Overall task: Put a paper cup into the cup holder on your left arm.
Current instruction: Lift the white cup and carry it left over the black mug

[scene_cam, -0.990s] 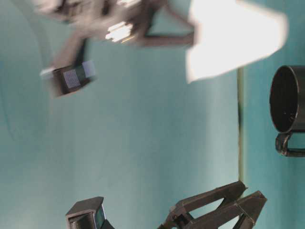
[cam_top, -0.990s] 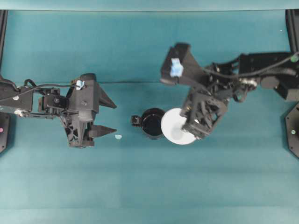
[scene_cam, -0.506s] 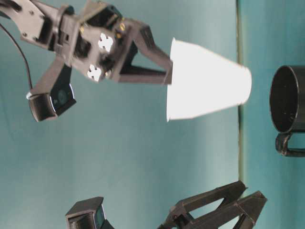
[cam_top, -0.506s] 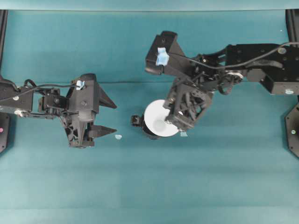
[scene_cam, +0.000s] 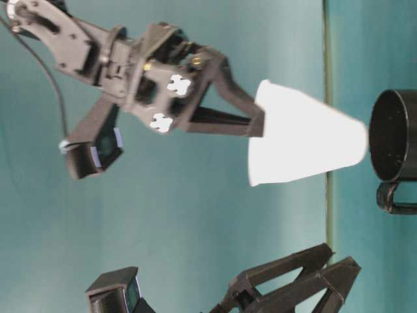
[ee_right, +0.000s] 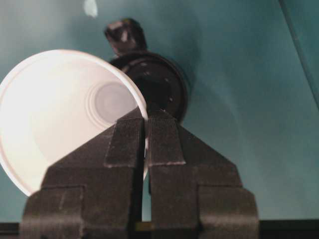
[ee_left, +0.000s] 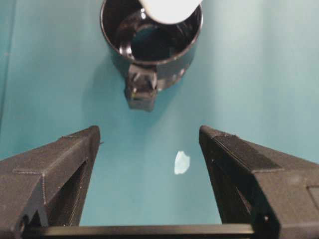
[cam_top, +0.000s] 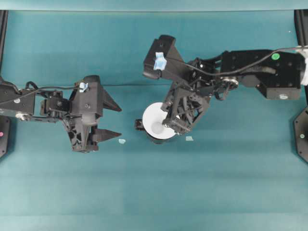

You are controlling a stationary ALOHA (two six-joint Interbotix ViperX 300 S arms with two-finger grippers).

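The right end effector [ee_right: 146, 144] pinches the rim of the white tapered paper cup [scene_cam: 306, 152], poised bottom-first just above the glossy black cup holder [scene_cam: 394, 135]. Next: lower it straight in. The left end effector [ee_left: 149, 149] gapes wide, empty.

Black skeletal arms, thin black cables, blue tape tags, wedge-shaped fingers [ee_left: 239, 164].

- We see the white tapered paper cup [cam_top: 158, 126] hanging over the glossy black cup holder [ee_left: 149, 47], blocking its mouth.
- Teal cloth [cam_top: 159, 192] with a small pale blue scrap on it lies between the holder's stub handle and our wide-spread left gripper [cam_top: 115, 121].
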